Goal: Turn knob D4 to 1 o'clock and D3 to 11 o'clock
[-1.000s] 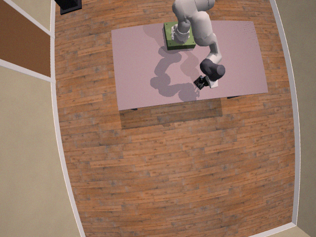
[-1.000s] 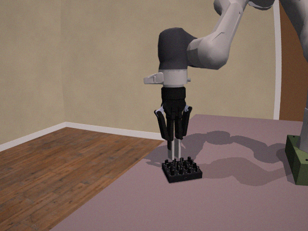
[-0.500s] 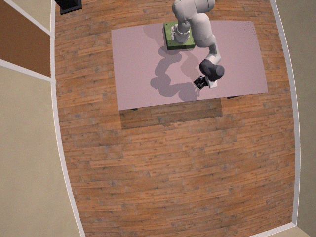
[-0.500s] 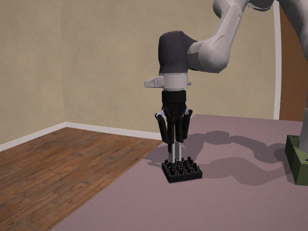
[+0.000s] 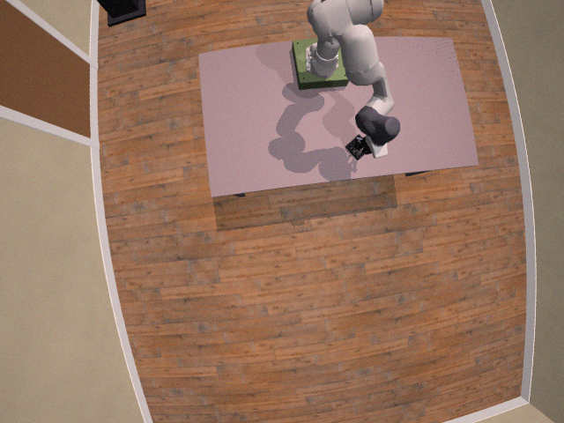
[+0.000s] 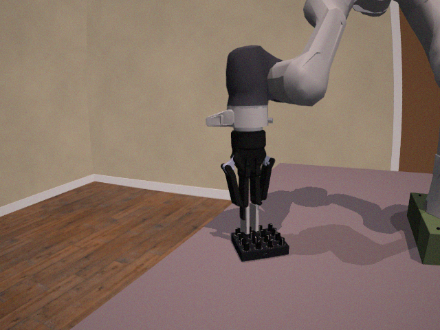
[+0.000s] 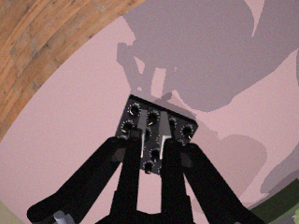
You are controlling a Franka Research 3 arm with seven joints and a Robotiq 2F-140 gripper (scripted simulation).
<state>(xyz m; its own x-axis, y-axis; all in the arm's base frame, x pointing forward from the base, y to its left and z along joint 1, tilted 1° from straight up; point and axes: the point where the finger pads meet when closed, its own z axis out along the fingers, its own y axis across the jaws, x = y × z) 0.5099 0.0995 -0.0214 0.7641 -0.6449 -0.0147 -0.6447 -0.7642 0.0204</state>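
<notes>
Exterior view, knob box (image 5: 356,146) (image 6: 265,254) (image 7: 163,106) beneath hand (image 6: 251,231) (image 7: 153,114)

I'm seeing smooth off-white arm links (image 5: 359,52) (image 6: 326,42), a dark grey rounded wrist housing (image 5: 375,125) (image 6: 247,76), black gripper (image 6: 251,221) (image 7: 152,119).

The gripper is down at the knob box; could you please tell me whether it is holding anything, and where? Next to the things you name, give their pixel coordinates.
It can't be told: the fingertips (image 6: 251,227) reach among the knobs, hiding any grip.

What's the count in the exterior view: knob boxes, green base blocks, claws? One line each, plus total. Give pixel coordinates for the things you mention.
Knob box (image 5: 350,146) (image 6: 265,254) (image 7: 163,106): 1
Green base block (image 5: 323,85) (image 6: 432,248): 1
Claw (image 6: 250,229) (image 7: 152,119): 1
Total: 3
</notes>
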